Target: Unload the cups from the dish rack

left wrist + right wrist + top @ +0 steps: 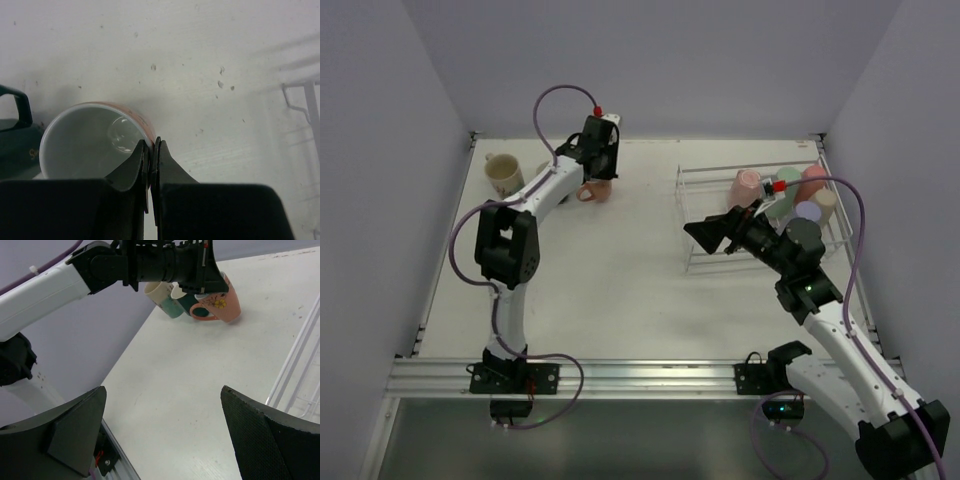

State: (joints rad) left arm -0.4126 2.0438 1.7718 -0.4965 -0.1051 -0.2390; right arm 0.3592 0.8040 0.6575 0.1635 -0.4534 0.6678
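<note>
My left gripper (597, 168) is at the far left of the table, shut on the rim of a salmon mug (596, 191). In the left wrist view the fingertips (151, 142) pinch the wall of that mug (90, 142), one inside and one outside. The right wrist view shows the salmon mug (221, 304) down at the table beside a dark green mug (186, 304) and a cream mug (159, 294). The dish rack (698, 222) at the right holds a pink cup (747, 185), a mint cup (784, 206), a lavender cup (808, 212) and others. My right gripper (718, 228) is open and empty at the rack's left side.
The cream mug (503, 173) stands near the far left corner. The dark green mug (14, 145) sits close to the left of the salmon mug. The rack's wire edge shows in the left wrist view (306, 102) and the right wrist view (299, 357). Walls close in the table.
</note>
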